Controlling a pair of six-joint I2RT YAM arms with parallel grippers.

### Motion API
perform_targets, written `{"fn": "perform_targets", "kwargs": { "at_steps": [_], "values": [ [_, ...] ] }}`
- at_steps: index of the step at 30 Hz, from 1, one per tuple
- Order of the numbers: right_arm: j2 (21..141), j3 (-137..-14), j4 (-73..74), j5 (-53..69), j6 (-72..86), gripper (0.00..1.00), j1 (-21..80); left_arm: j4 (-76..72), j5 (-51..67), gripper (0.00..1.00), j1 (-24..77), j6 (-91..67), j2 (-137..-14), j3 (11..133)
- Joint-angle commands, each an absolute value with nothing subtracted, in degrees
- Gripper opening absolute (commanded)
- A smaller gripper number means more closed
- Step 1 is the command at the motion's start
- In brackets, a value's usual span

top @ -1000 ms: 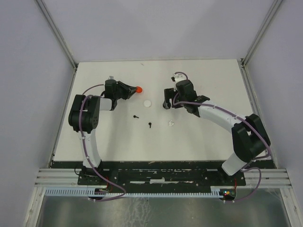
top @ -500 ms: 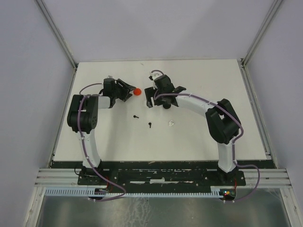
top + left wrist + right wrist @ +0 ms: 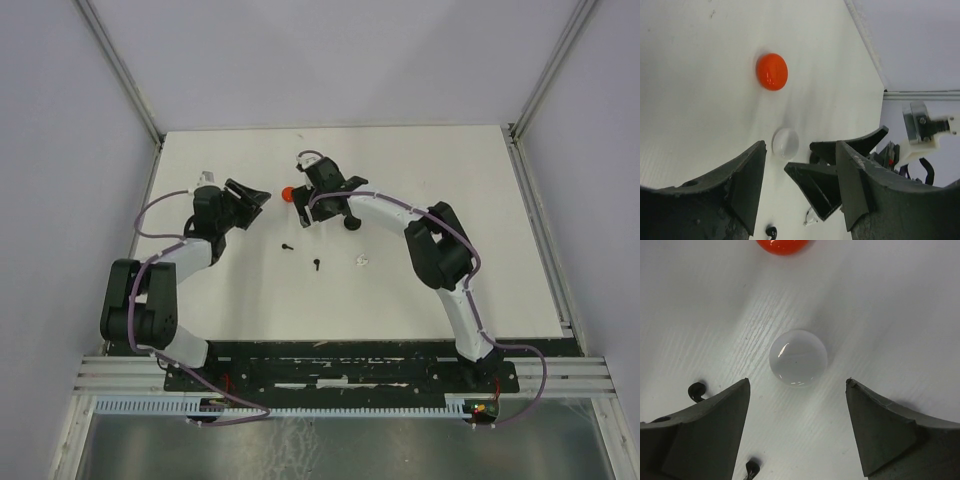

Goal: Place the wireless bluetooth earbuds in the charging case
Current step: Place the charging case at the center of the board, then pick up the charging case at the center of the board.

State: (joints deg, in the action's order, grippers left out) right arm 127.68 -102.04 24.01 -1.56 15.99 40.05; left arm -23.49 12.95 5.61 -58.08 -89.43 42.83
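Approach stage, nothing gripped yet. Hovering with right fingers (image 3: 797, 381) spread either side of a glossy white domed disc (image 3: 798, 358), their target. Holding left fingers (image 3: 800, 147) apart too, empty. Next, probably lowering and closing right fingers on the disc, with the tiny black stemmed earbuds (image 3: 697, 390) lying just outside one finger on the matte desk (image 3: 900, 300).

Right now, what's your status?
Left gripper open, empty. Right gripper open, over white disc. Black earbuds loose on table, uninserted. Red disc beside, nothing blocking.
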Motion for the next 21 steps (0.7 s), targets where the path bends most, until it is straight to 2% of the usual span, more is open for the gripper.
{"fn": "perform_targets", "kwargs": {
  "at_steps": [1, 14, 21],
  "values": [
    [129.8, -106.9, 25.8, -3.4, 13.9, 0.85, 40.7, -25.8, 13.0, 0.64, 5.9, -57.3, -83.2, 38.2],
    [134.4, -110.5, 26.9, -7.0, 12.5, 0.84, 42.3, -23.9, 13.4, 0.65, 6.0, -55.4, -75.9, 33.8],
    [135.1, -110.3, 26.6, -7.8, 12.2, 0.77, 42.4, -23.9, 13.6, 0.65, 5.9, -55.0, -75.4, 32.8]
  ]
}}
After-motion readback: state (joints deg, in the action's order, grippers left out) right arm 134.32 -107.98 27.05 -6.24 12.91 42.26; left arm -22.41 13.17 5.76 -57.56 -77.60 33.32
